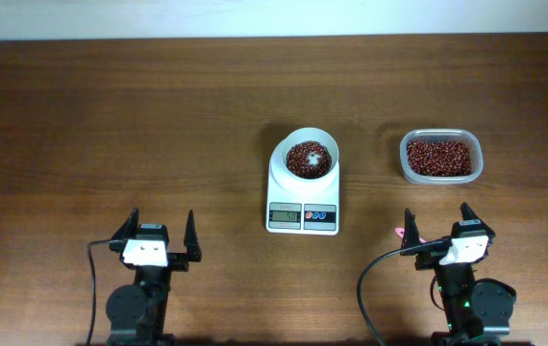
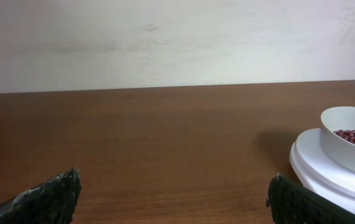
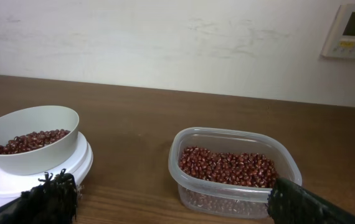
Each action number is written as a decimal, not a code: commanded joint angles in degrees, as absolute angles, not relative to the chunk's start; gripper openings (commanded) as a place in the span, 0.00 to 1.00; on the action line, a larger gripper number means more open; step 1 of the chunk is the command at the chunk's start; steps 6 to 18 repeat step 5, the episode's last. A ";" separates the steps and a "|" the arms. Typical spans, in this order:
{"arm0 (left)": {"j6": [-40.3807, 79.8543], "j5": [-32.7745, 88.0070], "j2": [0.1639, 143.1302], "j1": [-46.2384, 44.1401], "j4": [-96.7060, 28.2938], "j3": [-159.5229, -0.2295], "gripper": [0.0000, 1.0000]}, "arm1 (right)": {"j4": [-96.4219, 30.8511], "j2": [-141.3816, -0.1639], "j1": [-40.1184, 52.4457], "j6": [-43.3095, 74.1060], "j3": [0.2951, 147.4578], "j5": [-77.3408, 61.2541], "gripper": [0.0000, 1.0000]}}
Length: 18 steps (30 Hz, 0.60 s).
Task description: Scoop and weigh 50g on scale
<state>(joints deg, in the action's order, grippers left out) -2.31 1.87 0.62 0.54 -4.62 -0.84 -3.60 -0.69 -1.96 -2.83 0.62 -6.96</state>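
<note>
The white scale [image 1: 303, 197] stands mid-table with a round white bowl [image 1: 306, 159] on top, and dark red-brown beans [image 1: 306, 159] lie in the bowl. My left gripper [image 1: 162, 229] rests near the front edge, left of the scale, open and holding nothing. My right gripper [image 1: 437, 219] rests front right, also open with nothing in it. In the left wrist view the gripper [image 2: 174, 186] faces bare table, with the scale [image 2: 321, 171] and bowl [image 2: 352, 152] at the right edge. In the right wrist view the gripper [image 3: 171, 193] faces the tub, with the bowl [image 3: 28, 155] off to the left.
A clear plastic tub [image 1: 439, 157] full of beans stands right of the scale; the right wrist view shows the tub [image 3: 233, 190] close ahead. A small pink thing [image 1: 398, 231] lies beside my right gripper. A wall panel [image 3: 352, 31] hangs behind the table.
</note>
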 commanded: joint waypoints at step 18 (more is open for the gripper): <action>-1.72 1.23 0.30 0.93 -4.80 -0.51 0.99 | -3.88 -0.19 -2.28 -2.79 0.34 -7.49 0.99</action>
